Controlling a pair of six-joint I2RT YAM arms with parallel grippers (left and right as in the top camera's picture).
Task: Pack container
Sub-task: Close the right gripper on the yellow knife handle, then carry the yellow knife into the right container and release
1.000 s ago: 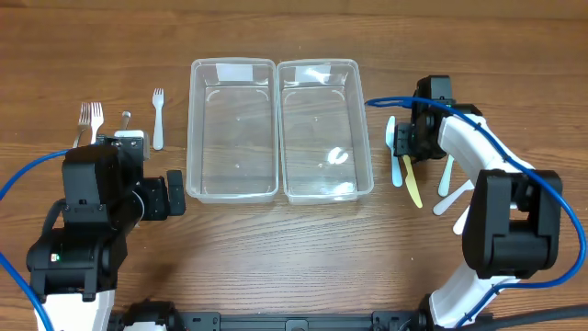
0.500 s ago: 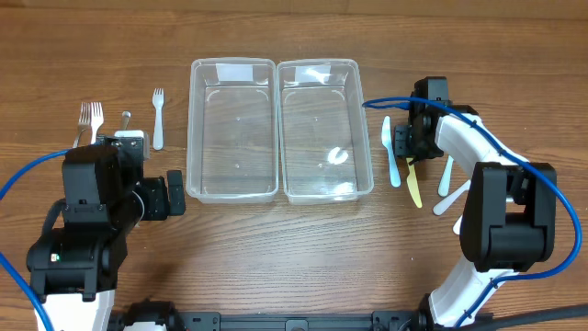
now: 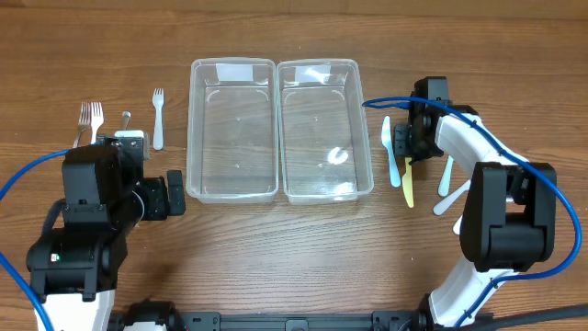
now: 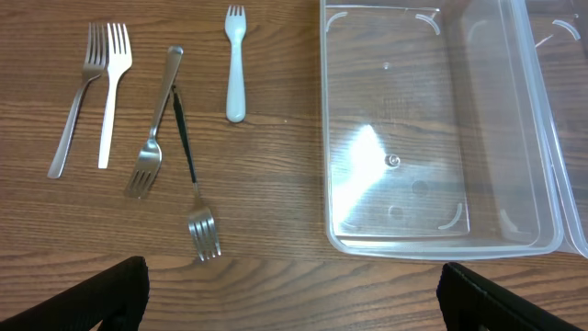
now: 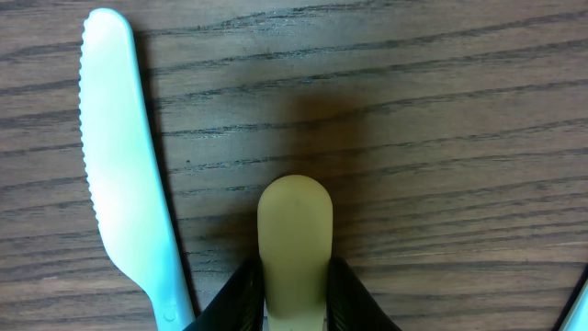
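Two clear plastic containers stand side by side mid-table, the left one [image 3: 232, 129] and the right one [image 3: 325, 129]; both look empty. My right gripper [image 3: 407, 147] is right of them, shut on a yellow plastic utensil [image 3: 409, 188] [image 5: 294, 234], which lies on the wood. A light blue plastic knife [image 3: 391, 152] [image 5: 124, 156] lies just left of it. My left gripper [image 4: 292, 294] is open and empty, hovering near the front left of the left container [image 4: 432, 129]. Several forks lie at the far left: metal ones [image 4: 147, 152] and a white plastic one [image 4: 236, 62].
Two white plastic utensils [image 3: 447, 184] lie right of the yellow one, next to my right arm. Blue cables run along both arms. The left arm's base [image 3: 87, 221] occupies the front left of the table.
The right gripper has closed in on the yellow utensil, whose handle has swung from slanted to nearly straight. The left arm has not moved.
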